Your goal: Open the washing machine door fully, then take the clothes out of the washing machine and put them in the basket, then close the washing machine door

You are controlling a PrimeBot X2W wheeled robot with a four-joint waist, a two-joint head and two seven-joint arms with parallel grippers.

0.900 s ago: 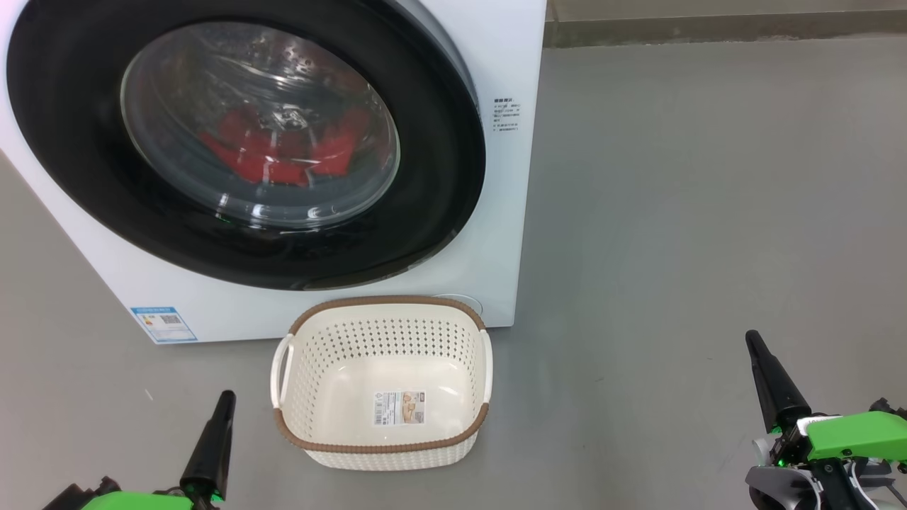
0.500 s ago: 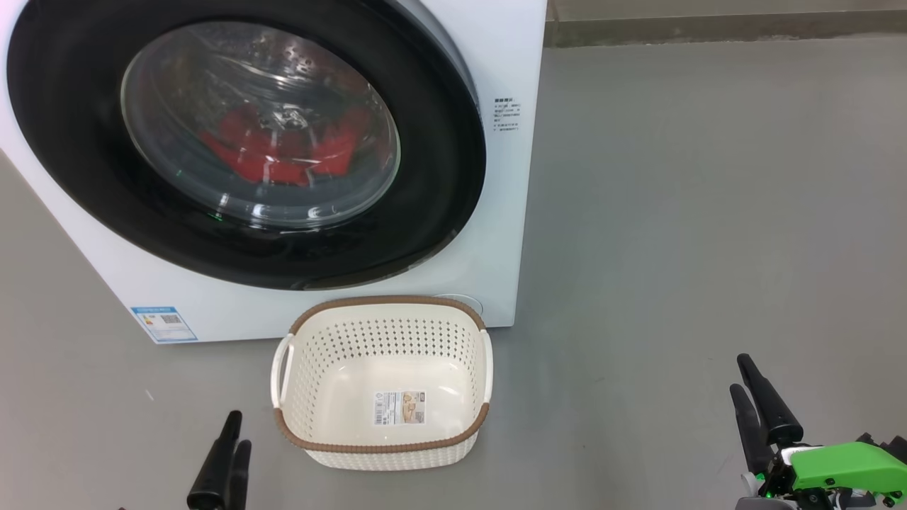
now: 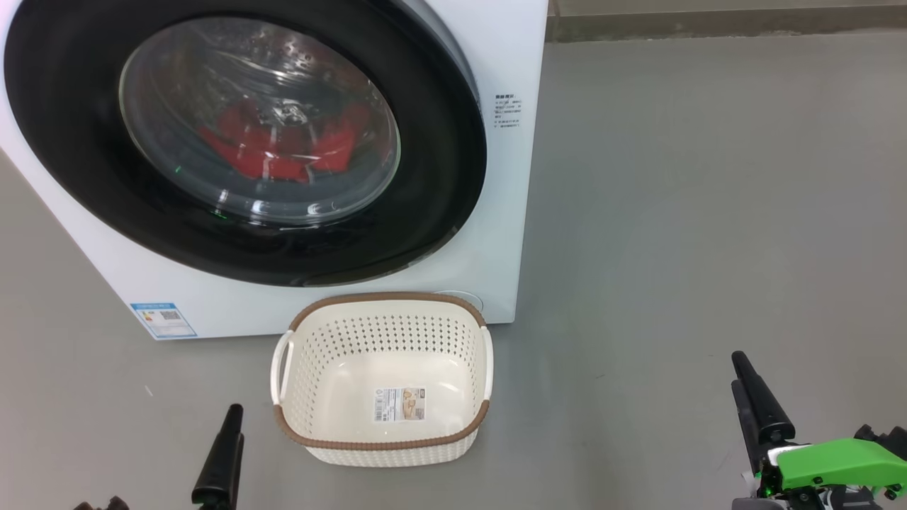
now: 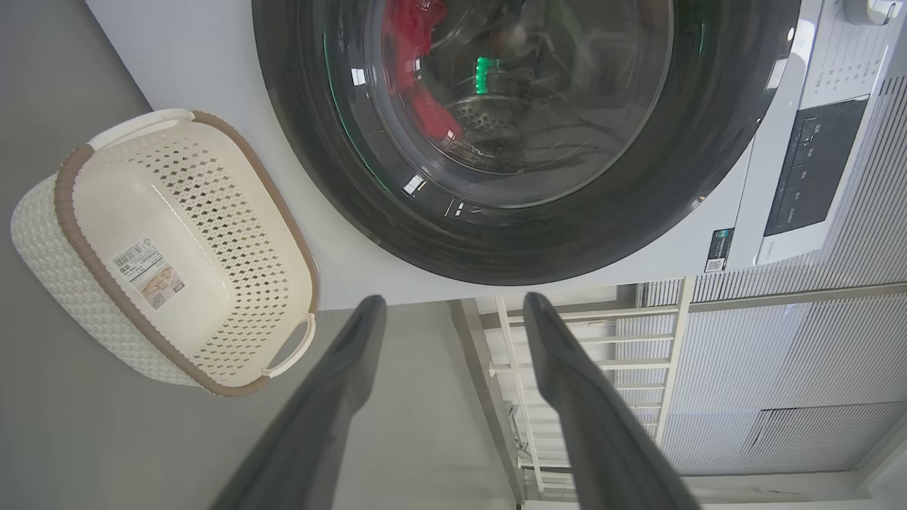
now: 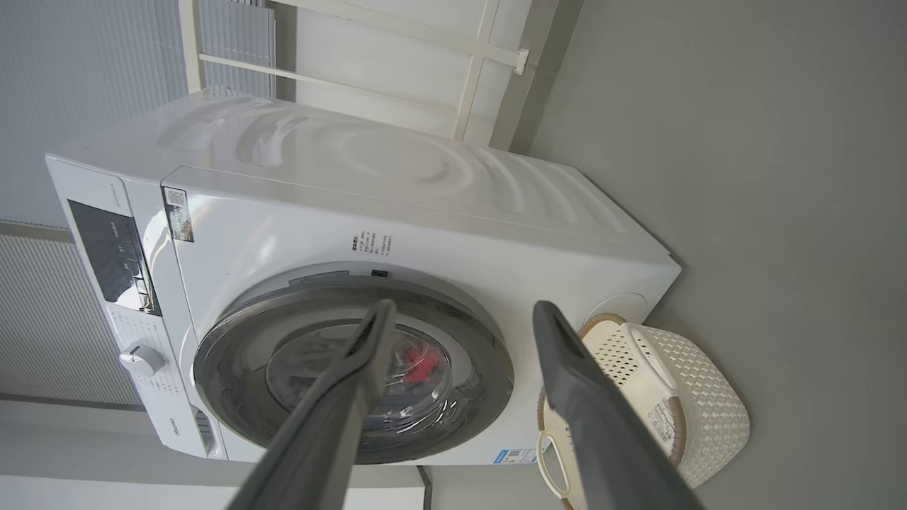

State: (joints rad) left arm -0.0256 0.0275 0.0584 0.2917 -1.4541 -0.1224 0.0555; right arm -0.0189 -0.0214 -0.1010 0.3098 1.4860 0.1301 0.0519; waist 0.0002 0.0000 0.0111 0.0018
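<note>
Our left hand [image 4: 450,301] and right hand [image 5: 460,308] are spread wide, holding nothing. We see the door [image 3: 425,177] slightly ajar, clothes [image 3: 283,152] behind its glass, the basket [image 3: 382,445] on the floor [image 3: 673,212] before the washer [image 3: 510,248].

Head view: the washing machine [image 3: 510,234] is cut off at 12 and 9 o'clock. The clothes [image 3: 276,152] blur behind glass glare. Print on the blue label [image 3: 163,320] is too small to read. At 7 o'clock, the left claw [image 3: 235,418] is cropped.
</note>
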